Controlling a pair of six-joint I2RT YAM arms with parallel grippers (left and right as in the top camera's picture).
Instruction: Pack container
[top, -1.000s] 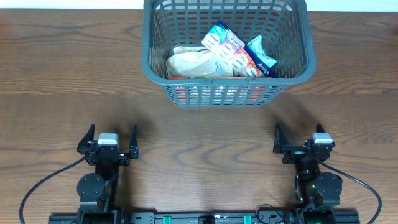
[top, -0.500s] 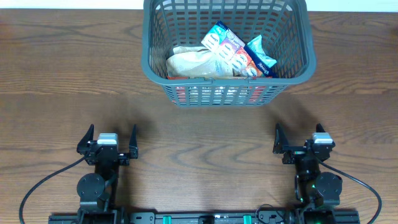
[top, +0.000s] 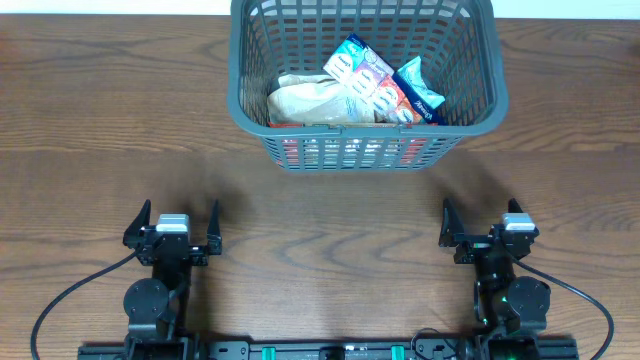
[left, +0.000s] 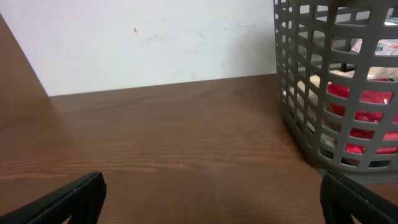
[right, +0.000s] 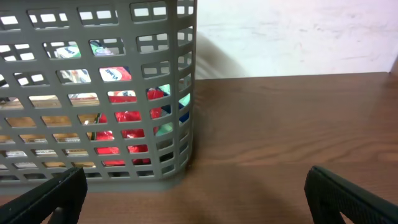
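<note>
Container (top: 365, 150): dark grey, lattice slot pattern. Table (top: 320, 220): brown woodgrain. Inside: tan packet (top: 305, 100), white packet (top: 362, 75) with blue and orange print, teal-blue packet (top: 420, 92). Red packaging (left: 367, 121) shows through the slots, possibly white-printed. Wall (left: 155, 37): white.

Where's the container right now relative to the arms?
Overhead, the container sits roughly centred at the far edge of the table, holding snack packets, well ahead of the open left claw and right claw.
</note>
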